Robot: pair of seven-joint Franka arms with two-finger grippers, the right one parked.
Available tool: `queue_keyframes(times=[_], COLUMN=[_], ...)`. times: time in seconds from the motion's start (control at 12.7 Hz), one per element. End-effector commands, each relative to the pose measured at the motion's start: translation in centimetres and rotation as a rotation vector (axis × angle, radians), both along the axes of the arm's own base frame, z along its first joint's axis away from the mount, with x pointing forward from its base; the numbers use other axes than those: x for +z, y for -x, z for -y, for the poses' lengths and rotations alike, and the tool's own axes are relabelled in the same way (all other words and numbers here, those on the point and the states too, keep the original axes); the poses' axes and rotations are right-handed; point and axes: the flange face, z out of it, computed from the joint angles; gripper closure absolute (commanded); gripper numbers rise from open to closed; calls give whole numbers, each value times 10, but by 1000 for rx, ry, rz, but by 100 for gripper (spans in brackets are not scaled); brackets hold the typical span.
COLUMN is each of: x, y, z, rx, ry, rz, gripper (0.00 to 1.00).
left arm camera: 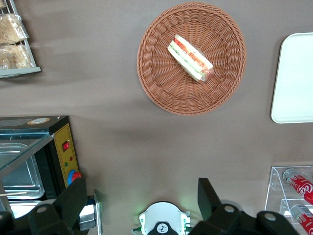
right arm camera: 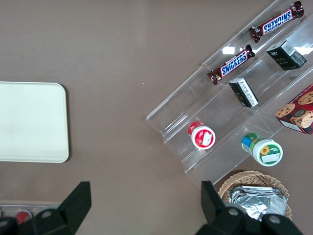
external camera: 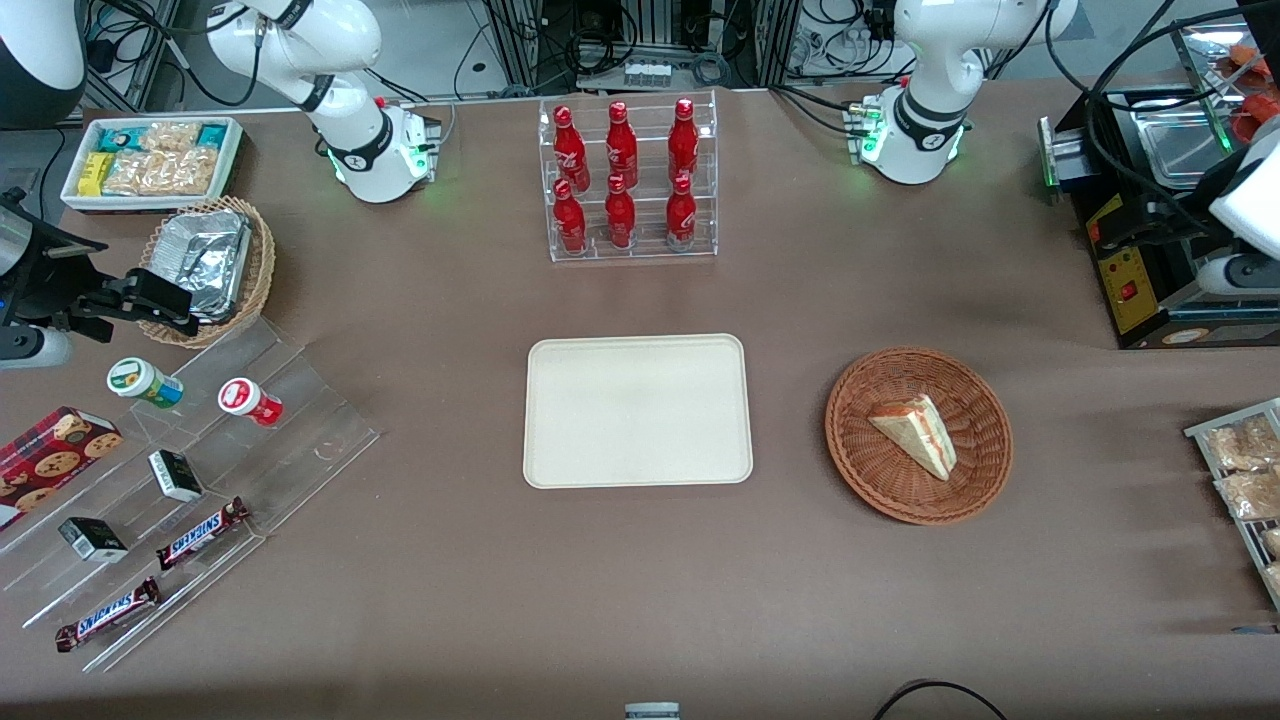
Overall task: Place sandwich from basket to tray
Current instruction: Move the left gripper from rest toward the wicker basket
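Observation:
The sandwich [external camera: 915, 432], a pale wedge with red and green filling, lies in the round reddish-brown basket [external camera: 880, 485]. The cream tray [external camera: 638, 410] lies flat at the table's middle, beside the basket, with nothing on it. In the left wrist view the sandwich [left arm camera: 190, 58] lies in the basket [left arm camera: 161, 93], with an edge of the tray [left arm camera: 293, 78] beside it. My left gripper [left arm camera: 142, 198] is open and empty. It hangs high above the table, farther from the front camera than the basket and apart from it. The tray also shows in the right wrist view [right arm camera: 29, 122].
A clear rack of red bottles [external camera: 628, 180] stands farther back than the tray. A black machine with a metal tray [external camera: 1150, 250] and a rack of snack packets [external camera: 1245, 480] are at the working arm's end. A stepped acrylic display [external camera: 200, 480], a tan basket of foil containers [external camera: 205, 265] and a white snack bin [external camera: 150, 160] are at the parked arm's end.

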Motion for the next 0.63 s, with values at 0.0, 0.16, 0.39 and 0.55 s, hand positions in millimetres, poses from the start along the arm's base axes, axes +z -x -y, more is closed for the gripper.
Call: queue_keyframes(times=[0.0,0.16,0.39,0.55], x=[3,2,-17,-39], y=[0,-2,-15,-29], z=[-7,-7,-6,0], rx=[20,18,19,114], ry=[-2,-11,-51,-55], rz=[13,16,-5,5], gripper=[0,0,0,0])
